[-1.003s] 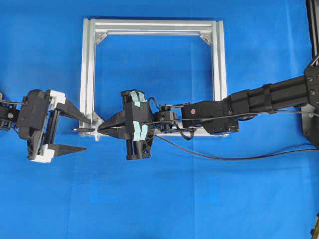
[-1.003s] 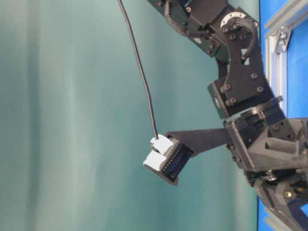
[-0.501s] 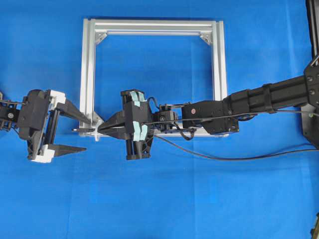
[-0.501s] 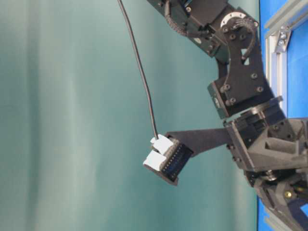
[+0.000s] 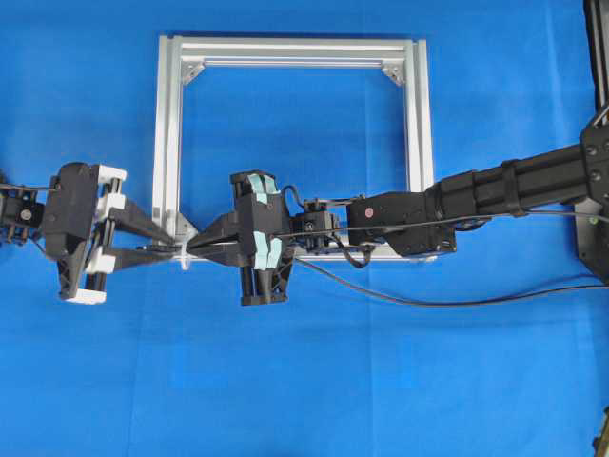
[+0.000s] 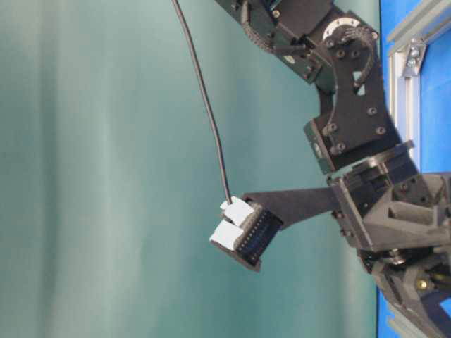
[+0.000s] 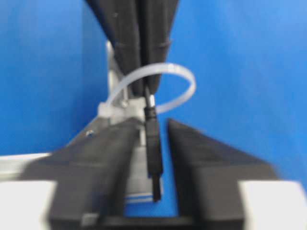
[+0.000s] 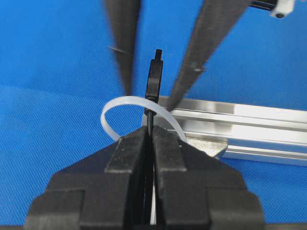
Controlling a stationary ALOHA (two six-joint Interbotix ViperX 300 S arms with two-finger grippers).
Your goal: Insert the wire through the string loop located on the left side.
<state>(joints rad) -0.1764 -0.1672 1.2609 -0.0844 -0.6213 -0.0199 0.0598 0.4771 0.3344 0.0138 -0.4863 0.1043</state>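
The wire (image 5: 428,303) runs over the blue mat to my right gripper (image 5: 193,245), which is shut on it just behind the plug. That grip shows close up in the right wrist view (image 8: 152,130). The plug (image 8: 154,79) pokes through the whitish string loop (image 8: 112,108) at the frame's lower left corner (image 5: 181,257). My left gripper (image 5: 174,246) faces it from the left. Its jaws stand narrowly apart on either side of the plug (image 7: 153,139), with a gap still showing (image 7: 154,123). The loop (image 7: 184,91) arches behind the plug.
The silver aluminium frame (image 5: 290,52) lies flat on the blue mat. My right arm (image 5: 495,190) reaches in from the right edge across the frame's lower bar. Slack wire curves over the mat at the lower right.
The left gripper's jaws have swung from wide open to nearly together around the plug. The right gripper, wire and loop have not moved.
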